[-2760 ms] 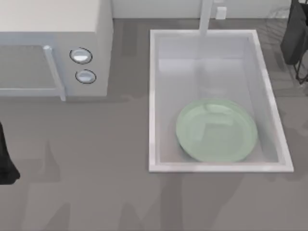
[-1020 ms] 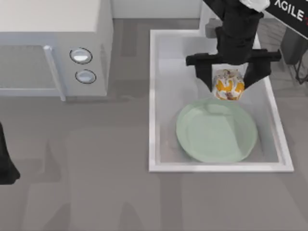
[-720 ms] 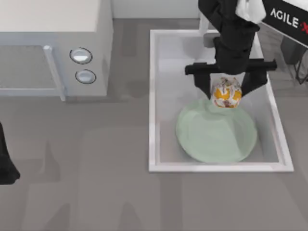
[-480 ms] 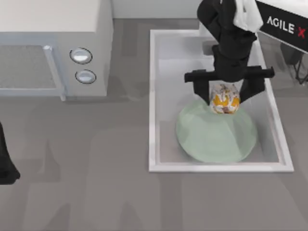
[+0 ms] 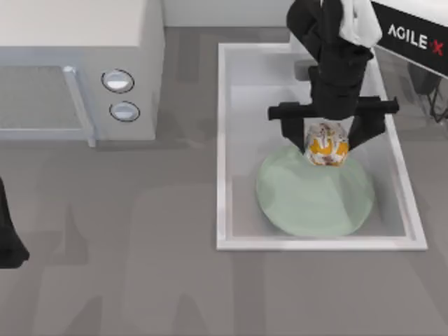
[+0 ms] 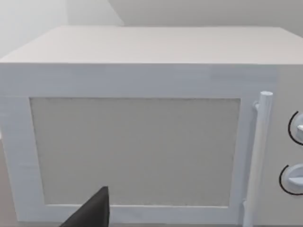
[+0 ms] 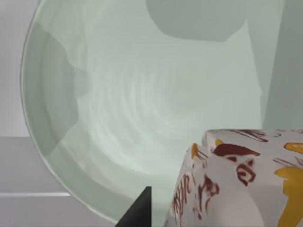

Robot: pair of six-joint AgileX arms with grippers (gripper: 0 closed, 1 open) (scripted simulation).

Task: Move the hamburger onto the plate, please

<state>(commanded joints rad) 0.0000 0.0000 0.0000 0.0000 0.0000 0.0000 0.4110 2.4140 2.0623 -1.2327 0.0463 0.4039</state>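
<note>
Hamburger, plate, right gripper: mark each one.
hamburger [image 5: 327,143]: top view, wrapper's middle.
plate [image 5: 301,203]: top view, bare pale green surface.
right gripper [image 5: 327,142]: top view, midway between fingertips, shut on the hamburger.

The right pincer [image 5: 326,131] covers the plate's [image 5: 294,203] far rim; the microwave [image 5: 77,42] runs off the top view's left edge.

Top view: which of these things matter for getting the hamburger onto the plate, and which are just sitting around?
In the job:
- hamburger, held in the right gripper over the plate's far edge
- plate, lying in the sink

Just there:
- microwave, on the table's left
- left gripper, parked at the left edge
</note>
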